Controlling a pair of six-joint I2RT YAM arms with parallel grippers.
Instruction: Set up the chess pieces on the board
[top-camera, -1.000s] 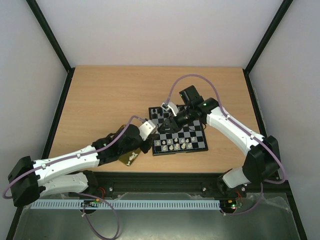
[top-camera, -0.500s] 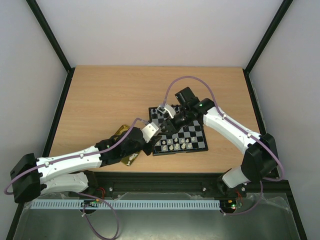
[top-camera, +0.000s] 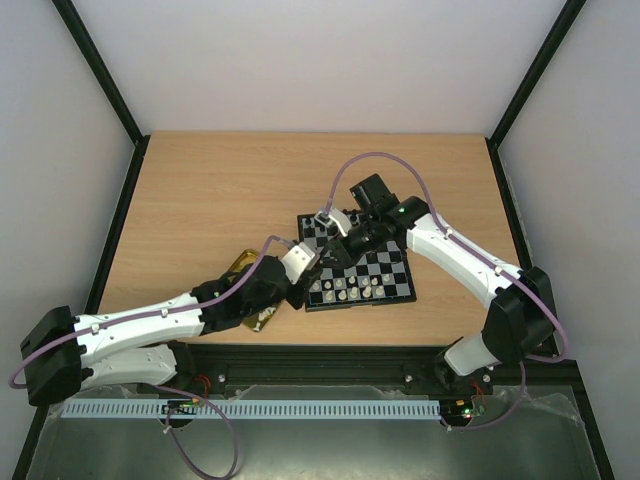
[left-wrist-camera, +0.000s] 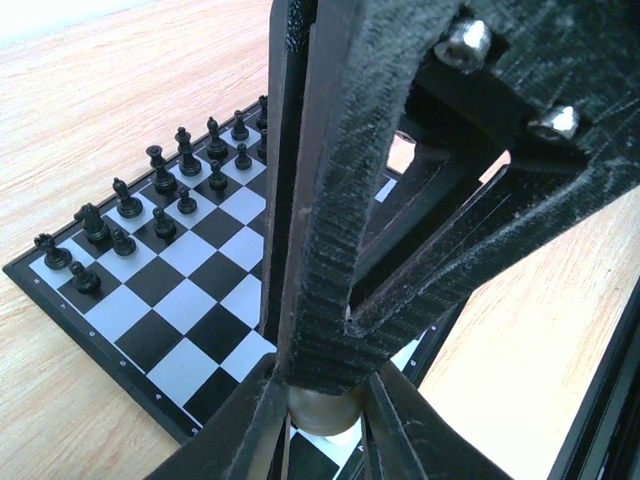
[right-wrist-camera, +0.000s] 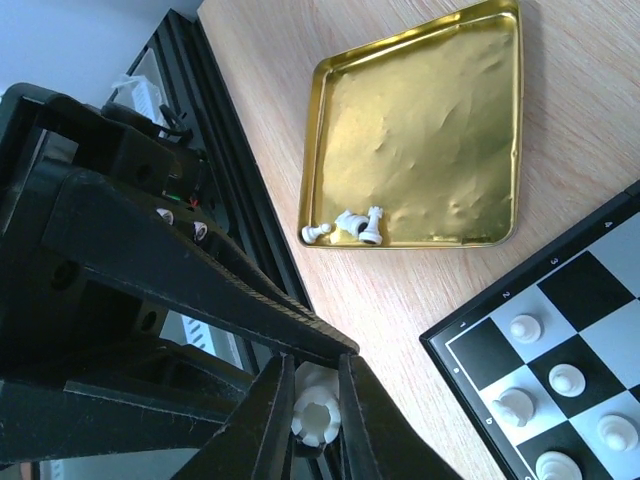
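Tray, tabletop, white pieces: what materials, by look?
Tray: probably thin metal, glossy gold; rippled reflections, raised rim. Tabletop: wood or wood-look laminate, matte; straight grain lines. White pieces: likely plastic, smooth slight sheen; can't confirm.

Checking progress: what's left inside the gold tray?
Three white pieces lie clustered at one edge of the gold tray; otherwise bare. From above, the left arm covers most of it.

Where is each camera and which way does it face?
Top external: high behind the bases, looking down at the table; left arm and right arm show.
Left wrist: on the left arm, facing the board past its fingers.
Right wrist: on the right arm, facing the gold tray past its fingers.
Both wrist views show the board.
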